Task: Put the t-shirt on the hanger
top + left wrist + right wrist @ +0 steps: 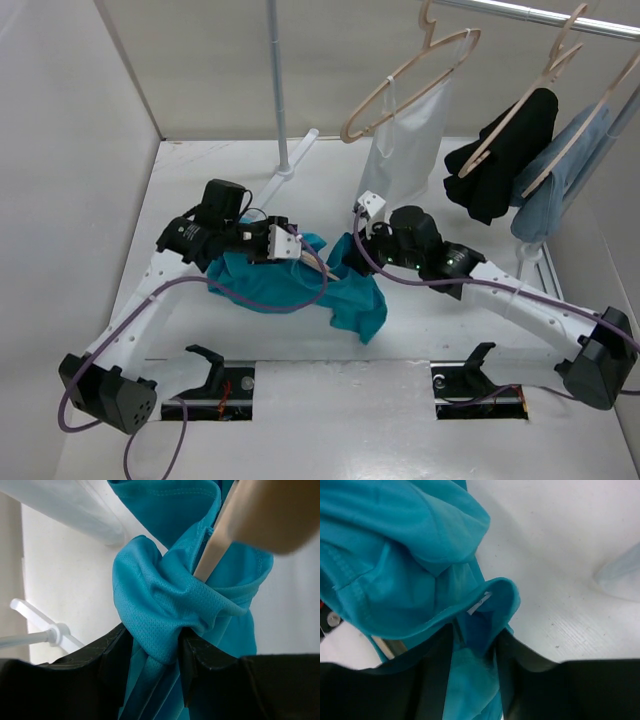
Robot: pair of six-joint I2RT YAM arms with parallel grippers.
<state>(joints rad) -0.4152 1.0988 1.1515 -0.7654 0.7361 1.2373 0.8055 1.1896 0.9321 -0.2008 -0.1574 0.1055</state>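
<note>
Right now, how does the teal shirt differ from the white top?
The teal shirt lies bunched on the table; the white top hangs down from a hanger. The left fingers pinch the teal shirt and the right fingers are letting go of it; neither arm touches the white top. The teal shirt is opaque; the white top looks thin and see-through. Both are soft cloth.

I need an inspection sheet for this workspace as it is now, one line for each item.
Surface: white table, matt, no spills seen.
Job's things: teal t-shirt bunched at the centre; wooden hanger pokes through its folds.
Clutter: nothing seen.
Grippers: left tool is shut on the t-shirt; right tool is opening to let it go.
Cables: purple cables run along both arms; the left one crosses the t-shirt in the top view.
Surroundings: white walls; rail with white garment, black garment and light-blue garment hung on it.
</note>
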